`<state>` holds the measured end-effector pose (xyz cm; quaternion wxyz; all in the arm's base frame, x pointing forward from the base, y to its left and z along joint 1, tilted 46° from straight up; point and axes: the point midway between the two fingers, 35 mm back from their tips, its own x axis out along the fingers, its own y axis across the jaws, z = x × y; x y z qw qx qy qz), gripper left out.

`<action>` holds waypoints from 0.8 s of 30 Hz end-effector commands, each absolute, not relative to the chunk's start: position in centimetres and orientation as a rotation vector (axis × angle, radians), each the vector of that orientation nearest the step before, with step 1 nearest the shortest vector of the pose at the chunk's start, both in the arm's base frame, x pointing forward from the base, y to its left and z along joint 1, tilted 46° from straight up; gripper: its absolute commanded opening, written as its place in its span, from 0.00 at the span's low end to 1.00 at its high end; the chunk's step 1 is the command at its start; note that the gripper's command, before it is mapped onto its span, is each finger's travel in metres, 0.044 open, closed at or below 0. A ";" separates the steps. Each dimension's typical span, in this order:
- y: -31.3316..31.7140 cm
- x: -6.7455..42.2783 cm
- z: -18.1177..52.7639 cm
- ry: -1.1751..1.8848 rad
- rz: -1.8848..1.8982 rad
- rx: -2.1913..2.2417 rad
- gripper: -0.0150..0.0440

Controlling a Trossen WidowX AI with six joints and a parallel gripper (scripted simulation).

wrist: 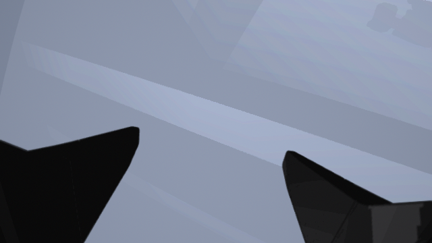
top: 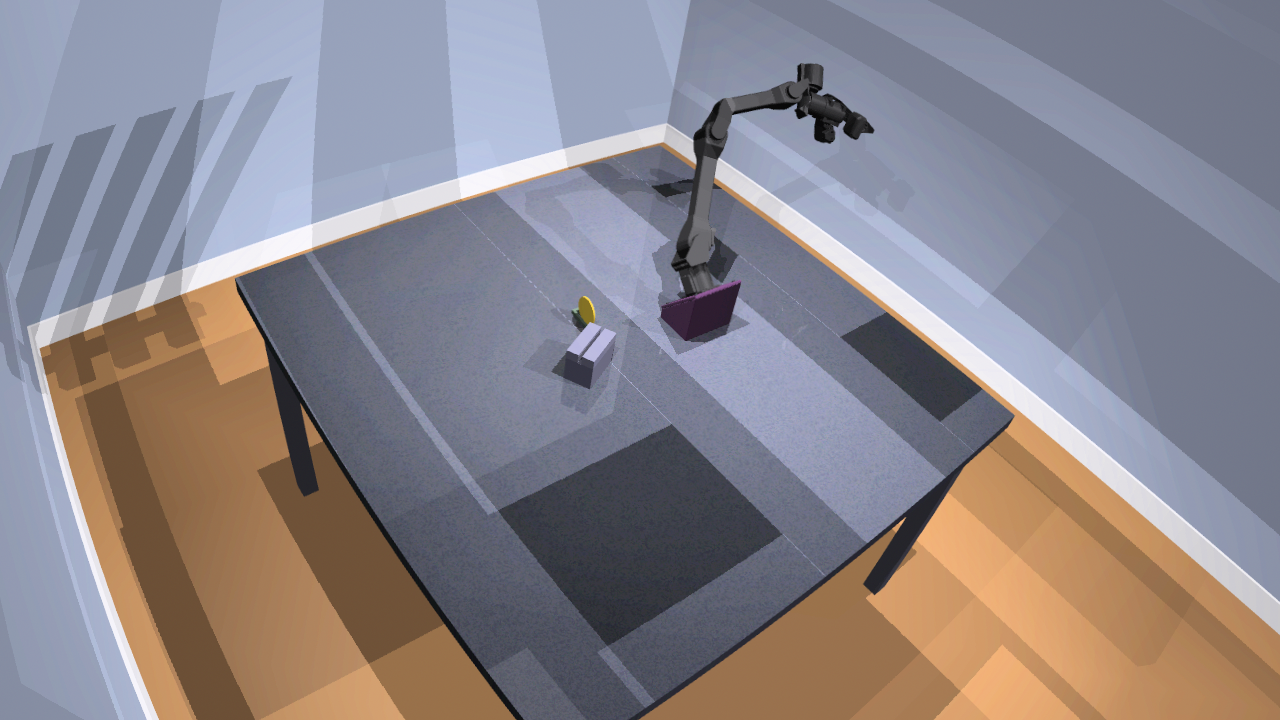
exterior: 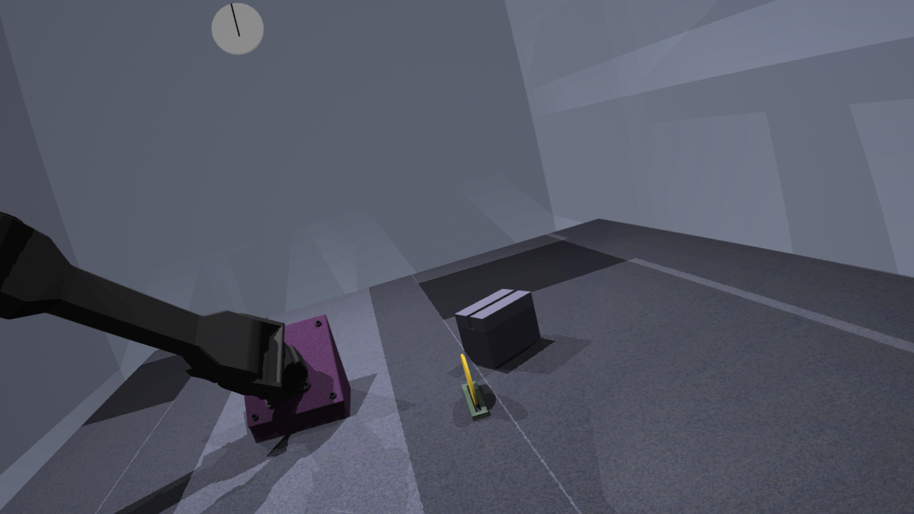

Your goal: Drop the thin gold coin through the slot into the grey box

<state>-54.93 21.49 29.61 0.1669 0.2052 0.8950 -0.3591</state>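
Observation:
The gold coin (top: 586, 309) (exterior: 468, 377) stands on its edge in the small dark-green holder (top: 575, 314) (exterior: 476, 407) near the middle of the table. The closed grey box (top: 589, 355) (exterior: 499, 327) with a narrow slot (top: 590, 341) (exterior: 489, 302) in its lid stands right beside the holder. My gripper (top: 845, 130) (wrist: 213, 147) is open and empty. It is raised high above the table's far right edge, far from the coin, and points at the wall. The wrist view shows only the two dark fingers and the wall.
The arm stands on a purple base block (top: 700, 311) (exterior: 323, 377) on the dark grey table (top: 429, 295) (exterior: 702, 383), to the right of the coin. The arm's lower link (exterior: 128, 319) crosses the left of the exterior view. Walls close in behind.

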 end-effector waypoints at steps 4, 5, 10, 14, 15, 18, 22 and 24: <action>25.3 -52.6 28.5 2.480 -1.099 0.730 0.75; 26.8 -51.6 28.1 2.451 -1.129 0.789 0.71; 33.5 -45.8 25.9 2.291 -1.279 1.075 0.53; 37.5 -40.7 24.5 2.151 -1.388 1.292 0.53; 38.3 -39.4 24.2 2.113 -1.414 1.345 0.53; 40.7 -35.2 23.2 1.995 -1.490 1.503 0.53; 43.4 -29.0 21.8 1.812 -1.590 1.719 0.53; 44.6 -25.6 21.1 1.707 -1.639 1.830 0.53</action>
